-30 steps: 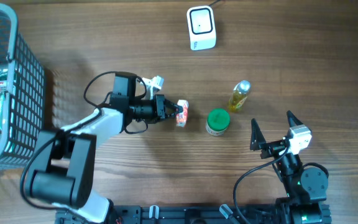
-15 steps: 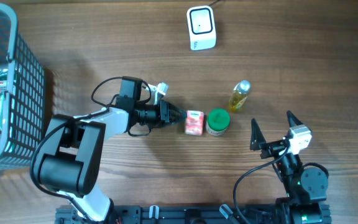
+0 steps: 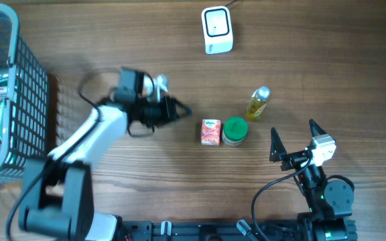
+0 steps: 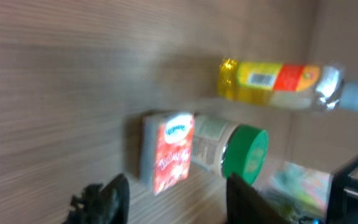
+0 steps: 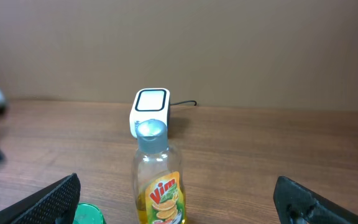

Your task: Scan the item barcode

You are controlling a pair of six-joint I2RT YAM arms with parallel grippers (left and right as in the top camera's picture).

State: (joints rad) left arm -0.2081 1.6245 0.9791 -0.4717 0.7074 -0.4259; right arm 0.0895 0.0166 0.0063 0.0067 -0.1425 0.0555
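At the middle of the bench point(image 3: 112, 40), the small red pack point(image 3: 210, 131) is lying flat with its printed face up, and the green-lidded jar point(image 3: 234, 131) is sitting right beside it, edge to edge. You are seeing white script on the pack's red face and a small oval logo at one end, but neither is coming through clearly enough to read.

Your left pincer point(image 3: 183, 110) is hanging on the basket side of the pack, apart from it and blurred from above. In the left wrist view its fingers point(image 4: 107, 198) are standing spread with nothing between them.

The yellow bottle point(image 3: 259, 102) is standing upright just behind the jar. Its label is showing "Vim" in the right wrist view, and a barcode patch is showing on it in the left wrist view.

The white scanner point(image 3: 217, 29) is sitting at the far edge, well apart from the pack.

Your right pincer point(image 3: 293, 137) is hovering at the near side — spread wide, holding nothing.

The basket point(image 3: 25, 73) is holding a red packet whose writing is too small to read.
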